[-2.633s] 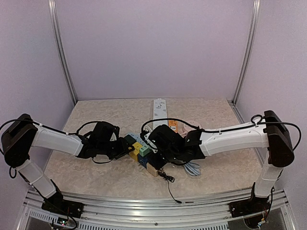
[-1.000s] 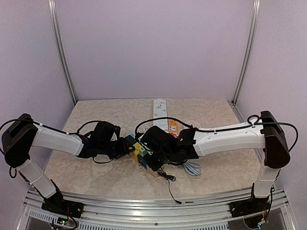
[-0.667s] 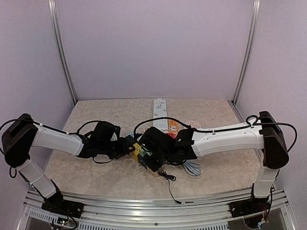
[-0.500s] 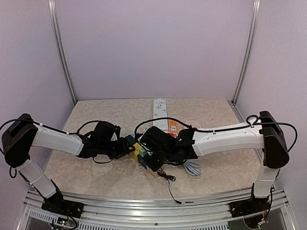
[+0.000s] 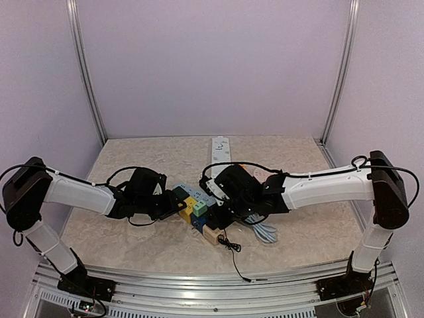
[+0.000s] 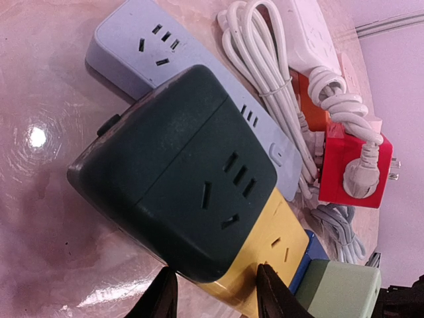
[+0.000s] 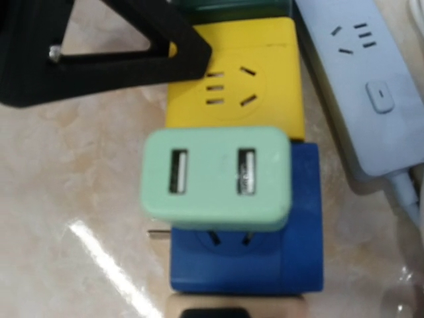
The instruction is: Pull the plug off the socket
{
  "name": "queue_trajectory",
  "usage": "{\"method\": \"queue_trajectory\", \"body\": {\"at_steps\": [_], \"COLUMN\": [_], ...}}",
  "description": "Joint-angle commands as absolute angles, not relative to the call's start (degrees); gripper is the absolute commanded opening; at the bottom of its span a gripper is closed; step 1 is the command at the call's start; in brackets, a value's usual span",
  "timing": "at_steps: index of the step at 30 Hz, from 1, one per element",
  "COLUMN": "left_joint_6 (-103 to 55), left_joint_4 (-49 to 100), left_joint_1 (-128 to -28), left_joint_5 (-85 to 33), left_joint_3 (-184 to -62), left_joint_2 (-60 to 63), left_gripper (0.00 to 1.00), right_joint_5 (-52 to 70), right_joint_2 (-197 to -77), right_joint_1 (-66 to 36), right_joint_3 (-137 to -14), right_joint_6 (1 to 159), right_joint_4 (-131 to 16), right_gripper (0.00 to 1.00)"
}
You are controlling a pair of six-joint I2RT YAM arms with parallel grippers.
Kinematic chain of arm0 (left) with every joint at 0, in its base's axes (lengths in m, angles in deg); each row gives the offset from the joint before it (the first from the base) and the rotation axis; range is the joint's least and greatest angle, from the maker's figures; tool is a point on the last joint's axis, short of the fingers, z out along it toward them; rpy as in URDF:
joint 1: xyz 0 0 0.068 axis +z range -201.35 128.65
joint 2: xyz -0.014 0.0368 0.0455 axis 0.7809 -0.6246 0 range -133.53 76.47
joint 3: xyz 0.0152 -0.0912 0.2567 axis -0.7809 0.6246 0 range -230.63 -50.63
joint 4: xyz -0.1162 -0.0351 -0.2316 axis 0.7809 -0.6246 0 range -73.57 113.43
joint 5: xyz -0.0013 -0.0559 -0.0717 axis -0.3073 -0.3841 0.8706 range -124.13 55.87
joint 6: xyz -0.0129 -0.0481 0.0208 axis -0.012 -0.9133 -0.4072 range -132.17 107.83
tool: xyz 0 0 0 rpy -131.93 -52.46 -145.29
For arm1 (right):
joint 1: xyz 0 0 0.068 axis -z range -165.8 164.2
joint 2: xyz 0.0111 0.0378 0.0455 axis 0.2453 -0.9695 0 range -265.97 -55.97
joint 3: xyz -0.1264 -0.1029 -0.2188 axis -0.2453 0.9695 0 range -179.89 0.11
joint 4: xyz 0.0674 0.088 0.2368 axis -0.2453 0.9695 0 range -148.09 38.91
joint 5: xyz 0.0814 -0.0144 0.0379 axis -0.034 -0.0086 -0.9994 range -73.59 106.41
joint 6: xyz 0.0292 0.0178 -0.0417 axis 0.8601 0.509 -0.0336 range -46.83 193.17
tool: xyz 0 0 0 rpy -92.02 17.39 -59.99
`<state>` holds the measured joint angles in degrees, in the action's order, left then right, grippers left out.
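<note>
So the plug (image 7: pixel 215 177) was that little mint-green USB charger, dead centre of the right wrist view, sitting in the blue socket (image 7: pixel 301 225) of the coloured socket strip (image 5: pixel 187 212). A bit of pin showed under its lower edge, so my guess was it wasn't fully seated, but I couldn't be sure.

It looked like a light, hard plastic brick with smooth rounded sides, so probably slippery. I'd pinch it across the two long flat sides, low near the socket face, and pull straight out so the pins don't bend. The strip looked light enough to come along unless it was held down.

The left gripper (image 6: pixel 215 295) was clamped narrow on the strip at its yellow block, at the bottom of the left wrist view. One black finger (image 7: pixel 182 53) lay beside the yellow block (image 7: pixel 271 53). The right gripper (image 5: pixel 222 213) hovered just right of the plug in the overhead view. Couldn't tell if it was wide or closed, since none of its fingers showed in its own camera.

No real containers here. Socket-wise, blue had the plug, the beige block (image 5: pixel 211 233) had a black one, and yellow and dark green were empty.
</note>
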<state>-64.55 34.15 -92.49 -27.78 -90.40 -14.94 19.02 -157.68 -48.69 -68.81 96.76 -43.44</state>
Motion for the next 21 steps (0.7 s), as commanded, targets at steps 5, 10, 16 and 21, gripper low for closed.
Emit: {"method": "queue_trajectory", "body": {"at_steps": [5,10,16,21], "left_joint_6": [-63.4,-63.5,-63.5,-63.6], "left_joint_4": [26.4,26.4,26.5,26.5], "left_joint_1": [-93.3,-93.3,-93.3,-93.4], "left_joint_5": [-28.5,-28.7,-28.7,-28.7], "left_joint_3": [-89.4,-89.3,-89.3,-89.5], "left_joint_2": [-17.7,-17.6,-17.6,-17.8], "left_gripper": [0.39,0.39,0.39,0.39], "right_joint_5": [9.6,9.5,13.7,21.1], "right_joint_2": [-154.2,-153.5,-153.4,-154.5], "right_joint_1": [-46.8,-46.6,-47.6,-50.2], "right_joint_3": [-66.0,-65.9,-68.3,-72.3], "right_joint_6": [101.6,101.6,98.5,95.2], "right_joint_4": [-54.7,-54.6,-50.0,-43.9], "right_gripper": [0.00,0.00,0.00,0.00]}}
